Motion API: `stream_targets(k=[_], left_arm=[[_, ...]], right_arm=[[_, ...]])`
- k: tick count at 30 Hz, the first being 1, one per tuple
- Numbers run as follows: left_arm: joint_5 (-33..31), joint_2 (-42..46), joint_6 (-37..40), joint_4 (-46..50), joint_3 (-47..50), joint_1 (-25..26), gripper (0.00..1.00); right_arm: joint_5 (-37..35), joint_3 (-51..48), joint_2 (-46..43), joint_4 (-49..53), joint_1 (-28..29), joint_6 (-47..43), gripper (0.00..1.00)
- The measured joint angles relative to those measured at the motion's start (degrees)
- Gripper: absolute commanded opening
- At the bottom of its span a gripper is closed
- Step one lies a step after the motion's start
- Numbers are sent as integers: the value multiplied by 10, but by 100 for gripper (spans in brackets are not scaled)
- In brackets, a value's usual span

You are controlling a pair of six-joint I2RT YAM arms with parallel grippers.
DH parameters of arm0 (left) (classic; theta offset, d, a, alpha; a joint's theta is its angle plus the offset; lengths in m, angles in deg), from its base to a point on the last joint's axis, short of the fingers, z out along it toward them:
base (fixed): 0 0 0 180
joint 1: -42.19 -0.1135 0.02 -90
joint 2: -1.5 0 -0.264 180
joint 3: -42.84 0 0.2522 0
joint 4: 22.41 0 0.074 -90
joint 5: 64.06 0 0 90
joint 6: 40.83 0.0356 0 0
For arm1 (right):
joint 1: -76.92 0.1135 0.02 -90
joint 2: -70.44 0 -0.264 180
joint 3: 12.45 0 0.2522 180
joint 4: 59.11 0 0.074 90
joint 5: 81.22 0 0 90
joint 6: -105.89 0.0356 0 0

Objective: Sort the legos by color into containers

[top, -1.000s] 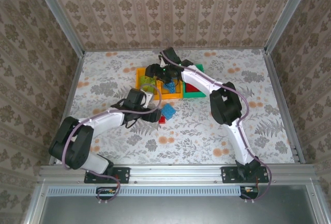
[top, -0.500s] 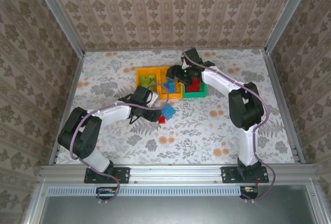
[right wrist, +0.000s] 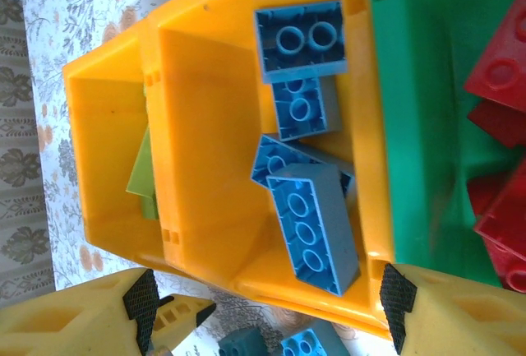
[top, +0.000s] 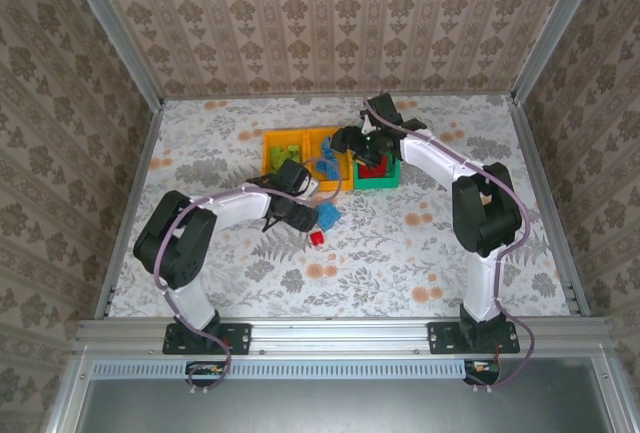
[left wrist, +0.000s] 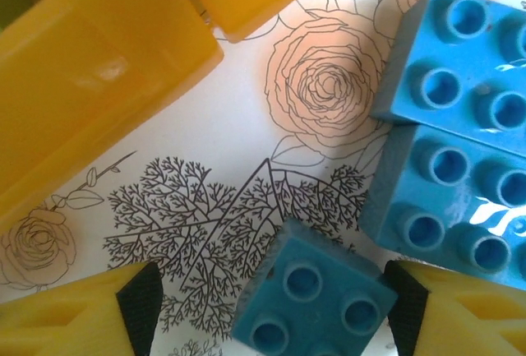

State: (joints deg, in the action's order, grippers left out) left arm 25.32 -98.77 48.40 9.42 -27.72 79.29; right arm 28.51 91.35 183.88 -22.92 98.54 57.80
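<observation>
**Small blue brick (left wrist: 316,298) straddled by left pincer (left wrist: 271,307)**

From above, the left pincer (top: 303,212) is seen low on the table (top: 420,243) beside loose blue bricks (top: 327,216), the right pincer (top: 347,143) held over the bins (top: 266,151). At the left wrist, the small blue brick is flanked by wide-open fingers (left wrist: 140,307), not gripped. At the right wrist, the right pincer (right wrist: 271,302) is spread open and empty above the orange bin (right wrist: 205,126) of stored blue bricks (right wrist: 316,233), beside the green bin (right wrist: 411,85).

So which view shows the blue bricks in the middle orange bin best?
Right wrist: it looks into the bin from close, so the blue bricks and their studs are clear. Top external gives them as a small blue patch; left wrist gives orange bin walls from outside.
</observation>
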Motion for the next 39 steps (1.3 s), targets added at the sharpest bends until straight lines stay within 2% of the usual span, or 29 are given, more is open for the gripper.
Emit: stream_targets(k=[7, 15, 28, 35, 39], left_arm=[[6, -4, 13, 5, -1, 4, 47], [10, -3, 13, 8, -1, 4, 33], [8, 74, 4, 40, -22, 4, 26], [42, 69, -14, 42, -117, -7, 25], [95, 13, -47, 21, -198, -35, 24]], right_arm=[[-6, -34, -34, 0, -24, -4, 76], [-15, -59, -54, -1, -38, -11, 76], [-33, -133, -111, 0, -38, -31, 77], [-46, -202, -163, -8, -30, -39, 75], [-70, -227, -183, -8, 12, -61, 75]])
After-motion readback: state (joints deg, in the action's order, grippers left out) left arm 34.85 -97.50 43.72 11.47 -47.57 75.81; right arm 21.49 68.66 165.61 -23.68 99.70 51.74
